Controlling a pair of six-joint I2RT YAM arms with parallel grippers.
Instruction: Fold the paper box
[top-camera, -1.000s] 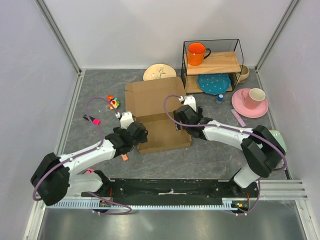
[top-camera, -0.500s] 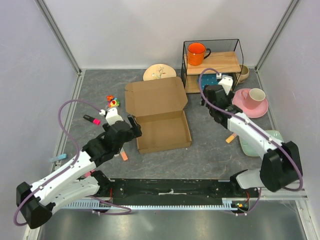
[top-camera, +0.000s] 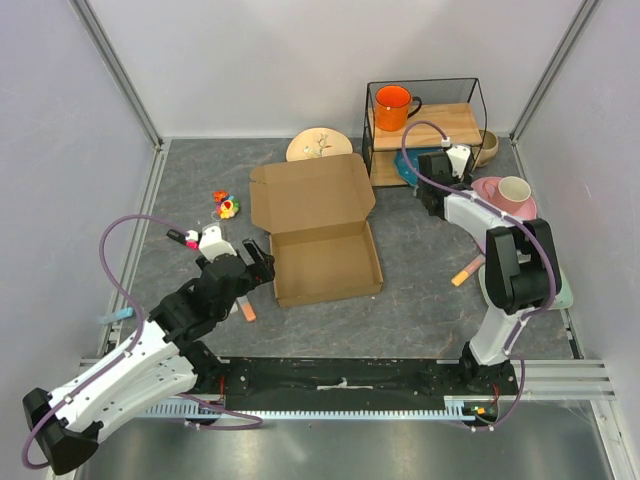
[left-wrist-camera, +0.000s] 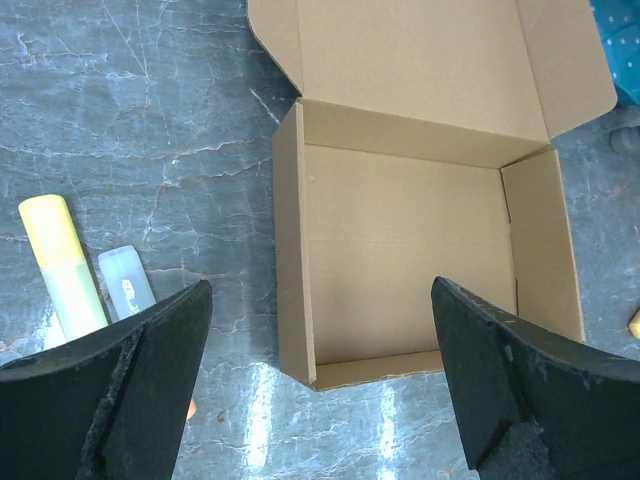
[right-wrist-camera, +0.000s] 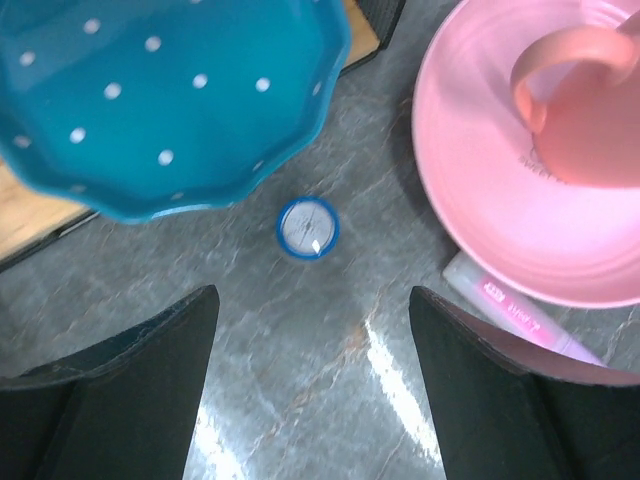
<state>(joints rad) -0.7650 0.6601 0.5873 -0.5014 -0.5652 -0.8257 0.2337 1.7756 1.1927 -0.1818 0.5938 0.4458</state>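
The paper box (top-camera: 322, 258) is plain brown cardboard in the middle of the table. Its tray walls stand up and its lid (top-camera: 308, 193) lies flat behind it. My left gripper (top-camera: 256, 257) hovers just off the box's near-left corner, open, with nothing between its fingers. In the left wrist view the box (left-wrist-camera: 405, 260) fills the upper middle, beyond my left gripper (left-wrist-camera: 320, 290). My right gripper (top-camera: 433, 197) is far from the box, between the shelf and the pink plate. It is open over the table (right-wrist-camera: 312, 300), above a small blue cap (right-wrist-camera: 308, 227).
A wire shelf (top-camera: 425, 125) holds an orange mug (top-camera: 393, 105) and a teal dotted plate (right-wrist-camera: 170, 100). A pink plate (right-wrist-camera: 480, 200) carries a pink cup (top-camera: 513, 189). A cream plate (top-camera: 318, 145) sits behind the box. Markers (top-camera: 467, 270) and a small toy (top-camera: 227, 206) lie scattered; a yellow highlighter (left-wrist-camera: 62, 265) lies left of the box.
The right gripper has left the box. The left arm has risen. The right arm has swung to the far right, beside the shelf and pink plate.
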